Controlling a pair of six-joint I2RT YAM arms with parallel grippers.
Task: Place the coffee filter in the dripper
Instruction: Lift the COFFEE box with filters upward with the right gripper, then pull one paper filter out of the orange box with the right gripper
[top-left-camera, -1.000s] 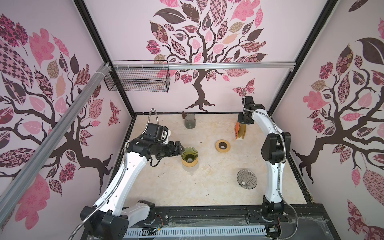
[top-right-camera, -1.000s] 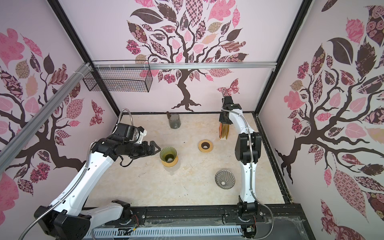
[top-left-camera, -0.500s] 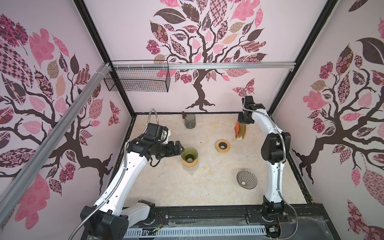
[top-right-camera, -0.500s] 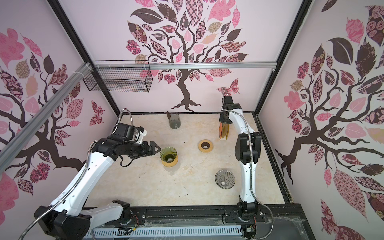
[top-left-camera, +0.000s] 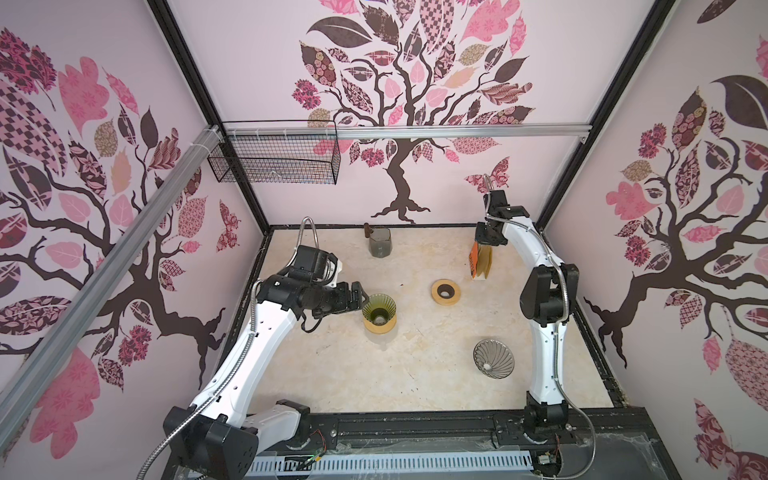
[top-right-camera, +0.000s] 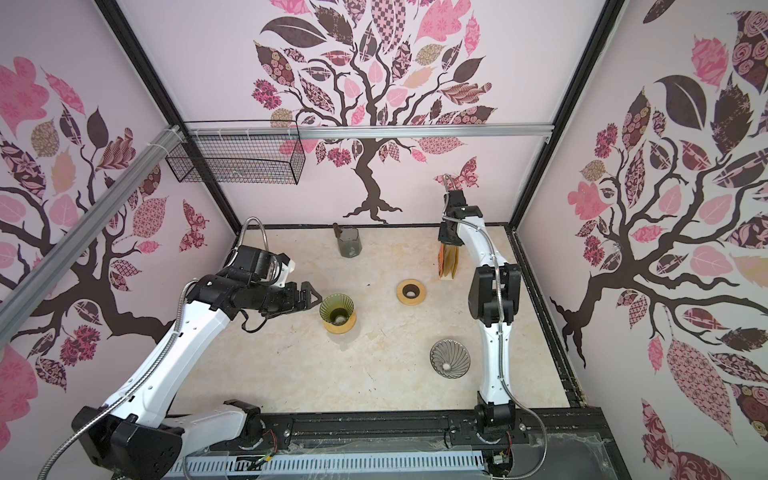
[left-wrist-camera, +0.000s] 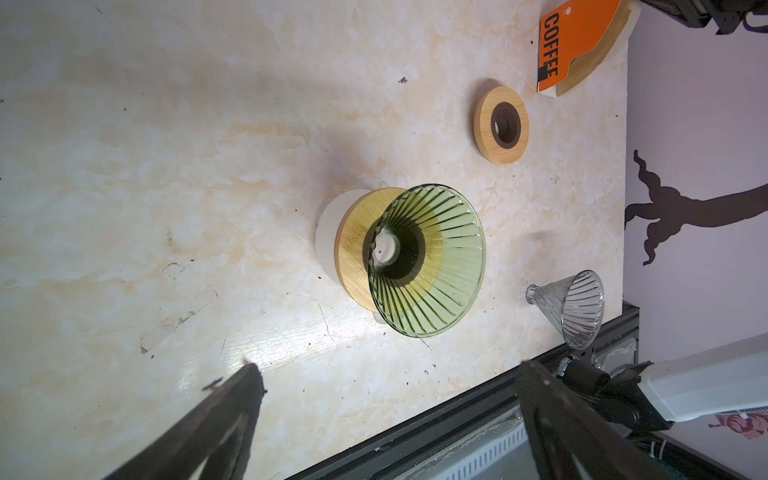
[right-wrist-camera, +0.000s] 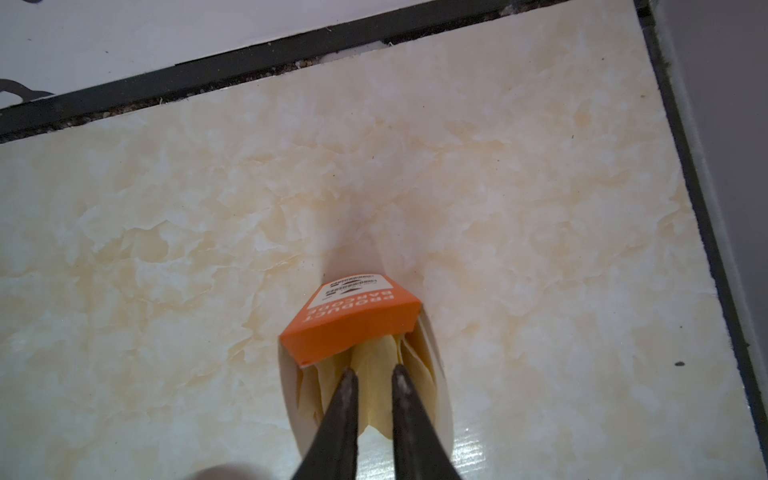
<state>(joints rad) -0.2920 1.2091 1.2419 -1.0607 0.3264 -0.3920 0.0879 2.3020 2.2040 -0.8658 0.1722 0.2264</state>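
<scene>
The coffee filter (right-wrist-camera: 374, 399) stands upright with other filters in an orange pack (right-wrist-camera: 353, 328) at the upper right of the desk (top-left-camera: 415, 374) in both top views, near the back wall; the right gripper (right-wrist-camera: 373, 374) comes down on it from above, its fingers drawn in to a narrow gap above the pale paper, with nothing between them yet; the pack's foot rests on the desk. Below and left of the pack lies a bare wooden ring (top-left-camera: 445, 292); further left, at mid-desk, the green dripper (top-left-camera: 378, 306) sits upright on a wooden base (top-left-camera: 379, 326), with nothing but its own drain hole showing inside in the left wrist view. The left gripper (top-left-camera: 360, 296) hangs just beside the dripper's left rim, jaws spread wide and holding nothing. A clear dripper (top-left-camera: 493, 358) rests at the lower right of the desk, apart from the rest; a grey cup (top-left-camera: 379, 242) stands at the back centre.
</scene>
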